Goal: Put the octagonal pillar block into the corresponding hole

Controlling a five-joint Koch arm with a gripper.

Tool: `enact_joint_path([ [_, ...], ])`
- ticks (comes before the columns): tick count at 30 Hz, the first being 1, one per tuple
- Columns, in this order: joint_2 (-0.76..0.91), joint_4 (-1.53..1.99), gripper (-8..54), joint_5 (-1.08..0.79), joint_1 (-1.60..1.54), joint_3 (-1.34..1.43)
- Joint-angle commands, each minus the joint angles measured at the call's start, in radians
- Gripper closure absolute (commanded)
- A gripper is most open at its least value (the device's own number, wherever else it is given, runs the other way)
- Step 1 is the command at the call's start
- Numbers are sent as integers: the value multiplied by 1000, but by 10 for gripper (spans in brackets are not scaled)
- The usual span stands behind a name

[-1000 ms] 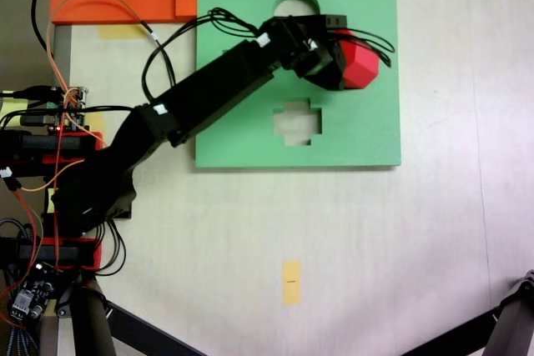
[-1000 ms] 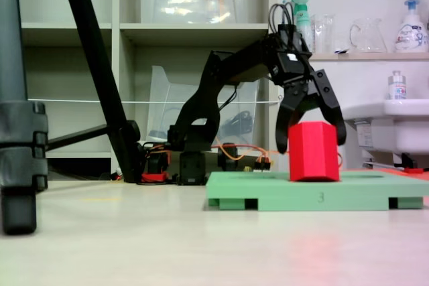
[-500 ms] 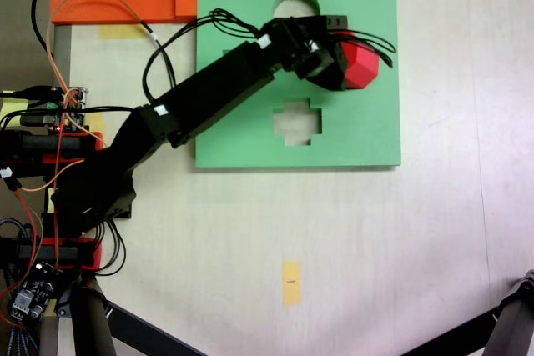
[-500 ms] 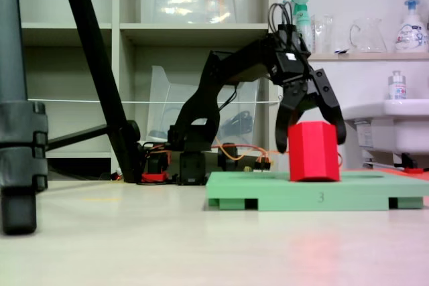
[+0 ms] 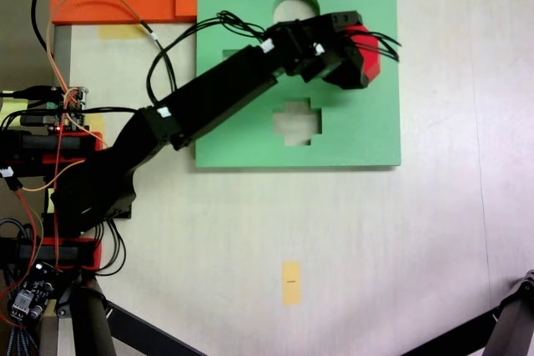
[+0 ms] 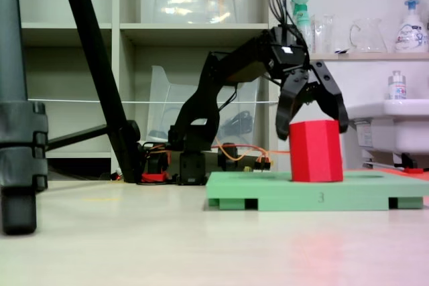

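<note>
Now the gripper [image 6: 312, 125] straddles the top of the octagonal pillar block [image 6: 316, 151], jaws spread apart; the block stands upright on the green foam board [image 5: 375, 135], near its right edge.

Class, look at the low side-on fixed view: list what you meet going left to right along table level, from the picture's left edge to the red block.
Dark stand foot → slanted black tripod leg → arm base → green foam board → octagonal pillar block, with the gripper open above it.
</note>
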Motion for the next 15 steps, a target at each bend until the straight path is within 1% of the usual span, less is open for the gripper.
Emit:
enact_joint_path([
  [1, 9, -34, 98, 23, -15, -12],
  [7, 35, 57, 112, 71, -54, -9],
  [15, 77, 71, 120, 92, -87, 15],
])
